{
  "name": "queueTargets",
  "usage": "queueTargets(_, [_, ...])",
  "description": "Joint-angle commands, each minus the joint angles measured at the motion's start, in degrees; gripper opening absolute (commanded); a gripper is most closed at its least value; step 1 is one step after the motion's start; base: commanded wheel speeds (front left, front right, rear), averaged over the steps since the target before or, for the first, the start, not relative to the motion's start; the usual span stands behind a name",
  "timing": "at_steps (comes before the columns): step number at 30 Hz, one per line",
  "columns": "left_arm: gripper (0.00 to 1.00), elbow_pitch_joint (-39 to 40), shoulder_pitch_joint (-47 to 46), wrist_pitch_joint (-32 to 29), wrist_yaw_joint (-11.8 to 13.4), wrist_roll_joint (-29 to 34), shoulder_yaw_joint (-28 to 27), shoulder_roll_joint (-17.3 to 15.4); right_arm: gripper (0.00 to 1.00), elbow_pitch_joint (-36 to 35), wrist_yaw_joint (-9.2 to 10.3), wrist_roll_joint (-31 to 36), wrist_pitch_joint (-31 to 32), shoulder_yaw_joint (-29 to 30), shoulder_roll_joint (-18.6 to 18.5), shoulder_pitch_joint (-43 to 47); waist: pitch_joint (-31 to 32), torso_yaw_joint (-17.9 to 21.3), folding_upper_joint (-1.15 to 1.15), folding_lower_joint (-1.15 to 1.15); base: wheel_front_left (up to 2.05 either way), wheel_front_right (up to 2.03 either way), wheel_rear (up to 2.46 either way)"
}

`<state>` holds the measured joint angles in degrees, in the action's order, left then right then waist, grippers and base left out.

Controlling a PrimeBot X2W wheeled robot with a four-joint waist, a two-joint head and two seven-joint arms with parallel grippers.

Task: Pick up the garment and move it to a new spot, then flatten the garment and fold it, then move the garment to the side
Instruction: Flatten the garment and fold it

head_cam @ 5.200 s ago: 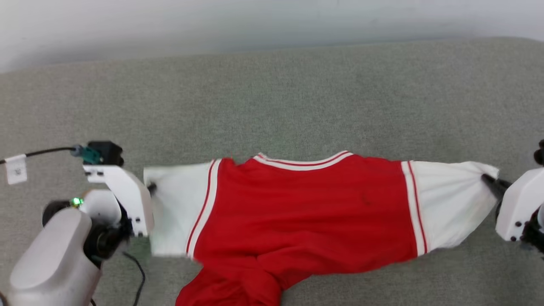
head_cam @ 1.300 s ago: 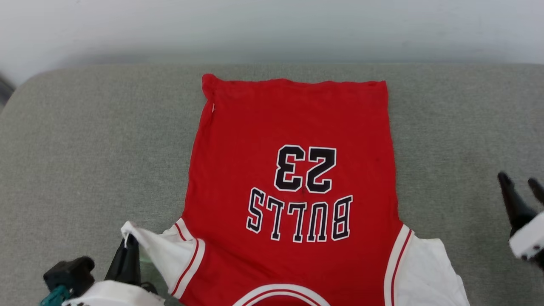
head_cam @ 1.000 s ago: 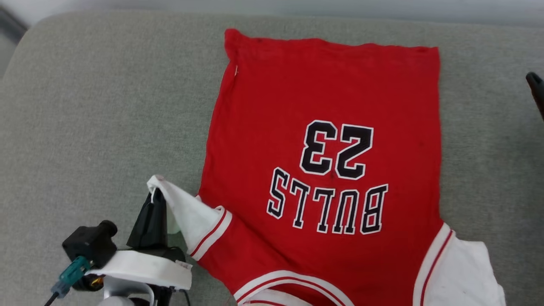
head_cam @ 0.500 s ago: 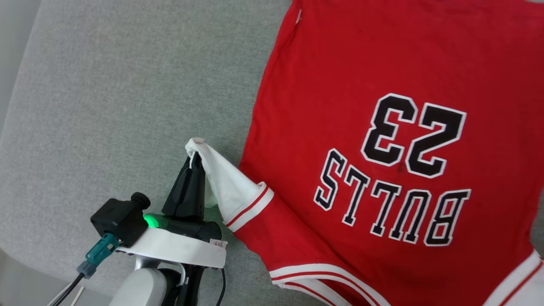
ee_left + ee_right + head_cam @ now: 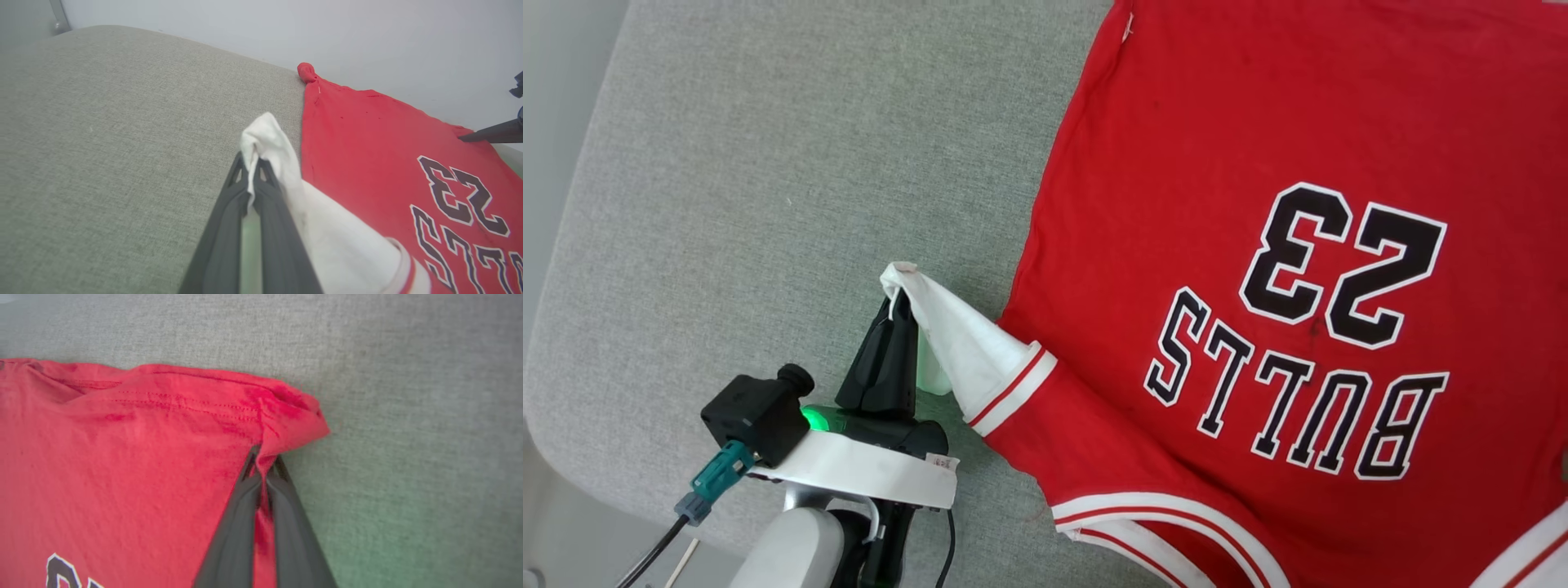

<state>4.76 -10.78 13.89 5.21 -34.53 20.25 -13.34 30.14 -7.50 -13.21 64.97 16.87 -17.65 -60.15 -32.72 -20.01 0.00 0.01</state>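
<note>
The garment (image 5: 1258, 204), a red shirt with black "BULLS 23" lettering, lies spread flat on the grey cushion (image 5: 768, 180). Its white sleeve (image 5: 956, 343) is lifted into a peak at the lower left. My left gripper (image 5: 894, 306) is shut on that sleeve's tip, which the left wrist view shows as white cloth (image 5: 265, 134) bunched over my left gripper (image 5: 253, 161). In the right wrist view my right gripper (image 5: 263, 461) is shut on the garment's far hem corner (image 5: 294, 416), red fabric pinched between its fingers. That same corner (image 5: 461, 130) lies beside a dark finger (image 5: 490, 134).
The cushion's rounded left edge (image 5: 572, 212) drops off to a pale floor. A pale wall (image 5: 286, 28) rises right behind the cushion. A black cable (image 5: 645, 555) with a teal plug hangs from my left wrist. Bare cushion spreads left of the garment.
The head camera has dipped and swung left, so the picture has shifted. My right gripper has gone from open to shut on the hem corner. My left gripper keeps its hold on the sleeve.
</note>
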Motion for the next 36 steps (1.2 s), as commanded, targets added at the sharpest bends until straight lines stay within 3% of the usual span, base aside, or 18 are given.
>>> queueTargets(1, [0.00, -0.4, 0.0, 0.4, 0.1, 0.0, -0.1, 0.0, 0.00, 0.6, 0.02, -0.3, 0.0, -0.6, 0.1, 2.2, 1.2, 0.4, 0.00, -0.01, 0.00, 0.00, 0.00])
queueTargets(12, [0.00, -3.7, 4.7, -0.7, 2.0, -1.5, -3.3, -3.3, 0.00, -7.8, 0.03, -4.8, -2.6, -9.9, -7.8, 8.3, 12.1, 6.7, 0.00, -0.01, 0.00, 0.00, 0.00])
queueTargets(18, [0.00, -4.8, 8.8, -2.3, 3.7, -3.1, -6.0, -5.9, 0.00, -16.4, 0.03, -9.5, -1.9, -12.1, -13.2, 23.1, 18.6, 12.3, 0.00, -0.01, 0.00, 0.00, 0.00])
queueTargets(22, [0.00, -4.8, 10.9, -2.9, 4.7, -3.6, -7.3, -7.0, 0.00, -20.3, 0.03, -11.6, -1.6, -10.3, -14.3, 32.7, 20.9, 15.0, 0.00, -0.01, 0.00, 0.00, 0.00])
queueTargets(26, [0.00, -4.7, 13.1, -4.0, 5.6, -4.6, -8.5, -8.0, 0.00, -24.3, 0.03, -13.3, -1.3, -6.6, -12.3, 46.2, 22.9, 18.1, 0.00, -0.01, 0.00, 0.00, 0.00])
queueTargets(33, [0.00, -3.8, 15.0, -5.6, 6.4, -4.9, -8.6, -9.2, 0.01, -27.7, 0.03, -14.5, -0.8, -2.6, -4.0, 64.7, 23.8, 21.2, 0.00, -0.01, 0.00, 0.00, 0.00])
queueTargets(34, [0.00, -3.6, 15.0, -5.9, 6.6, -4.8, -8.6, -9.3, 0.26, -27.9, 0.03, -14.7, -0.8, -2.5, -2.8, 66.1, 23.6, 21.5, 0.00, -0.01, 0.00, 0.00, 0.00])
queueTargets(35, [0.00, -3.4, 15.0, -6.0, 6.7, -4.8, -8.5, -9.3, 0.85, -28.1, 0.03, -15.5, -1.4, -2.3, -1.3, 67.0, 23.6, 21.7, 0.00, -0.01, 0.00, 0.00, 0.00])
queueTargets(36, [0.00, -3.2, 15.0, -6.1, 6.8, -4.7, -8.4, -9.3, 1.00, -28.5, 0.03, -15.8, -2.6, -1.7, -0.3, 67.2, 23.4, 21.9, 0.00, -0.01, 0.00, 0.00, 0.00])
